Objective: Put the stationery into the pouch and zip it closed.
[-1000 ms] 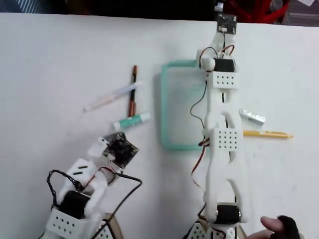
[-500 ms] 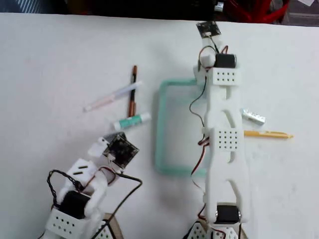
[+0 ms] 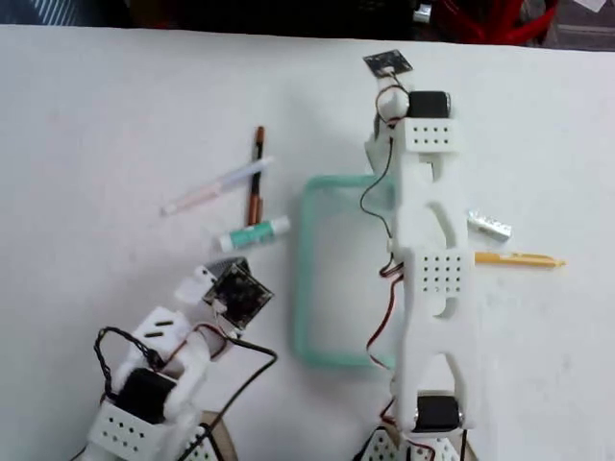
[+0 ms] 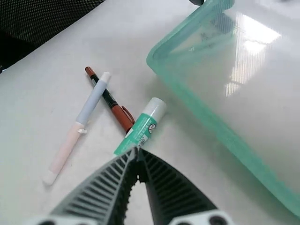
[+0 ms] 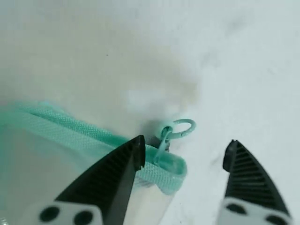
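Spread wide over the zip pull, the right pincer may miss it and shove the pouch (left pincer closed, empty).

left arm — white printed shells, hole grid, black motor, looping black cable, square black camera board | right arm — white segments, dotted grids, black motors, red and black wires | left hand, right hand: dark ribbed fingers, white bases, dark screw holes
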`<action>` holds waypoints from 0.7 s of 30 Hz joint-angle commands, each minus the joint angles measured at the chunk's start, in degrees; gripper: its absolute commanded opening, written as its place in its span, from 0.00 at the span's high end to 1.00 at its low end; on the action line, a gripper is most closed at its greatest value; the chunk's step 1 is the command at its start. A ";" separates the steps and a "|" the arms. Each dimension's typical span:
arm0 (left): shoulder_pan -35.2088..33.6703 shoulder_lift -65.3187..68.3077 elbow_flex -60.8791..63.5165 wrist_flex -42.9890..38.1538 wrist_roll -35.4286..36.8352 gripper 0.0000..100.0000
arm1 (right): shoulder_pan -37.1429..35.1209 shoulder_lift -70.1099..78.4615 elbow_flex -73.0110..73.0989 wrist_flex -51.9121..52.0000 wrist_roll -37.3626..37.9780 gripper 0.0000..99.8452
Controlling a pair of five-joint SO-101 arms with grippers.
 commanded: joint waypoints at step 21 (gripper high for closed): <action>0.75 -0.48 -0.18 -0.26 -0.44 0.98 | -1.19 5.49 6.86 0.31 14.07 0.85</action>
